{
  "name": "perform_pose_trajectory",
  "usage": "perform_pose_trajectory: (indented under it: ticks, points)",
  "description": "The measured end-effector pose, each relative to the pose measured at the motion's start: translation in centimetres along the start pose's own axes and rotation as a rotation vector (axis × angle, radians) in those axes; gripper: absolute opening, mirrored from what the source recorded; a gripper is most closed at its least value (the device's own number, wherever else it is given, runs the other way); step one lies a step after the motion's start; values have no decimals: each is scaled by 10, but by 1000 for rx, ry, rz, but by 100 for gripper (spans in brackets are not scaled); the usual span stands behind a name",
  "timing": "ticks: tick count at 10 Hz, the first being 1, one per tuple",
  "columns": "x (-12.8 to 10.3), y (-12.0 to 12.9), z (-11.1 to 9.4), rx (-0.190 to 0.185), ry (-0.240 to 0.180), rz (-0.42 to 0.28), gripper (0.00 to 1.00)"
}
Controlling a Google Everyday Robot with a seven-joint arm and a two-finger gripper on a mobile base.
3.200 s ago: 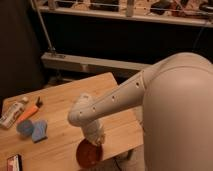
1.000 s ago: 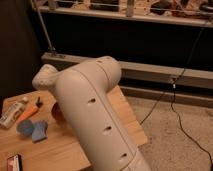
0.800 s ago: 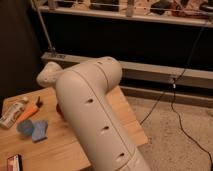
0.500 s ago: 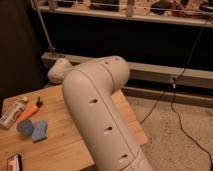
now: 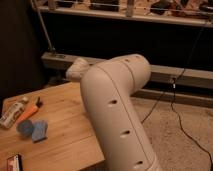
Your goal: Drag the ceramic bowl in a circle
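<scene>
My white arm (image 5: 117,110) fills the middle of the camera view and rises over the wooden table (image 5: 65,125). A short rounded arm segment (image 5: 77,68) sticks out to the left above the table's far edge. The gripper does not show; it lies behind the arm or out of view. The reddish-brown ceramic bowl is hidden as well, and no part of it shows on the bare part of the table.
At the table's left lie a small bottle (image 5: 11,114), an orange tool (image 5: 29,113), a blue-grey round cup (image 5: 24,127) and a blue cloth (image 5: 39,130). A red box (image 5: 14,162) sits at the front edge. A cable (image 5: 175,107) trails on the floor to the right.
The arm has swung to the right, and its upper segment now sits further right along the table's far edge. The bowl, seen under the gripper 3.2 s ago, is hidden now.
</scene>
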Motion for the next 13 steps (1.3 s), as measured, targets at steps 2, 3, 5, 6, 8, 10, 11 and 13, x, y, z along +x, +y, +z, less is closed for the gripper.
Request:
perform_pose_trajectory:
  ticks: [2, 3, 5, 6, 8, 10, 11, 13]
  points:
    - [32, -14, 9, 1, 19, -4, 0]
    - [53, -19, 13, 1, 27, -14, 0]
    - [81, -17, 14, -10, 25, -41, 0]
    - [102, -8, 10, -25, 9, -79, 0]
    - [128, 16, 2, -57, -9, -136, 0]
    - [152, 47, -9, -72, -44, -219, 0]
    - [160, 62, -14, -77, -59, -259, 0]
    - [172, 100, -26, -89, -83, -349, 0]
